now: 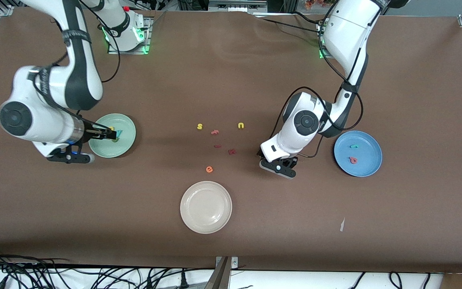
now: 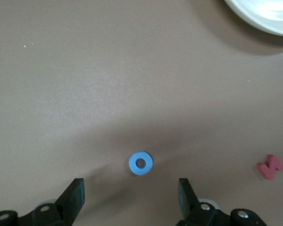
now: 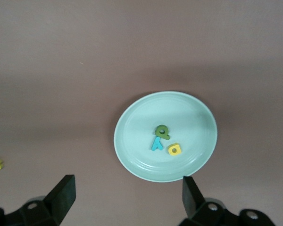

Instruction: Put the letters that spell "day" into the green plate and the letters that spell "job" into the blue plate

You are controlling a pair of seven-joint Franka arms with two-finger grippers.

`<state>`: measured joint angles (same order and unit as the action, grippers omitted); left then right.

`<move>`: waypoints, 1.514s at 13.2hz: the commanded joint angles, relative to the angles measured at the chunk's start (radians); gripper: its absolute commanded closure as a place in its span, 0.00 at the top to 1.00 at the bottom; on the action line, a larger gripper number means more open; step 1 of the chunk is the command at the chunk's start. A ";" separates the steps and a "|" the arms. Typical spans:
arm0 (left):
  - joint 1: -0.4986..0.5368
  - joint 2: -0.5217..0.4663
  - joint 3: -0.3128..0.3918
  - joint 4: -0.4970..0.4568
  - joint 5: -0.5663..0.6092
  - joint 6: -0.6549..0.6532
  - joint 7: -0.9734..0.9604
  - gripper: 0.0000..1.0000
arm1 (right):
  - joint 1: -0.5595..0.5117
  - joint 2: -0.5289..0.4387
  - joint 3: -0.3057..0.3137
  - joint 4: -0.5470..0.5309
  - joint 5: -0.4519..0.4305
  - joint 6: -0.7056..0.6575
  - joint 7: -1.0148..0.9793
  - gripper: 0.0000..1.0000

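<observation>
The green plate [image 1: 128, 122] lies toward the right arm's end of the table. In it [image 3: 132, 136] lie a yellow letter [image 3: 174, 149], an olive-green one [image 3: 162, 132] and a teal "y" [image 3: 157, 144]. My right gripper [image 1: 110, 134] hangs open and empty over this plate [image 3: 127, 195]. The blue plate [image 1: 369, 160] toward the left arm's end holds a teal "j" [image 1: 353, 146] and a coral "b" [image 1: 353, 160]. The blue ring "o" [image 2: 140, 163] lies on the table, just ahead of my open left gripper [image 2: 131, 190] [image 1: 277, 163], which is low beside the blue plate.
Mid-table lie a yellow "s" [image 1: 199, 126], a pinkish-red letter [image 1: 215, 131], a yellow "u" [image 1: 241, 125], two dark red letters [image 1: 217, 146] [image 1: 232, 151] and an orange "e" [image 1: 209, 169]. A cream-white plate [image 1: 206, 224] sits nearer the front camera.
</observation>
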<state>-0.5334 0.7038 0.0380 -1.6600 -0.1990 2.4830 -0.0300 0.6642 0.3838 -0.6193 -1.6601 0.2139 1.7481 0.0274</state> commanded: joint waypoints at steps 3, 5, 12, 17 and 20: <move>-0.045 0.092 0.040 0.091 -0.025 0.034 -0.005 0.87 | 0.005 -0.025 -0.065 0.244 -0.011 -0.312 -0.073 1.00; -0.059 0.103 0.040 0.091 -0.025 0.034 -0.057 0.88 | 0.009 -0.080 -0.062 0.256 -0.016 -0.319 -0.092 1.00; -0.073 0.123 0.040 0.085 -0.022 0.037 -0.059 0.46 | -0.415 -0.255 0.453 0.109 -0.161 -0.285 -0.083 1.00; -0.073 0.126 0.042 0.086 -0.022 0.037 -0.060 0.00 | -0.623 -0.450 0.618 -0.202 -0.220 0.025 -0.084 1.00; -0.025 0.059 0.042 0.074 -0.011 0.025 -0.060 0.00 | -0.638 -0.430 0.607 -0.112 -0.223 0.011 -0.086 1.00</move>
<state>-0.5906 0.8054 0.0717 -1.5852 -0.1990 2.5195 -0.1033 0.0475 -0.0320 -0.0250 -1.8020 0.0024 1.7506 -0.0532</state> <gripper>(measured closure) 0.692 0.000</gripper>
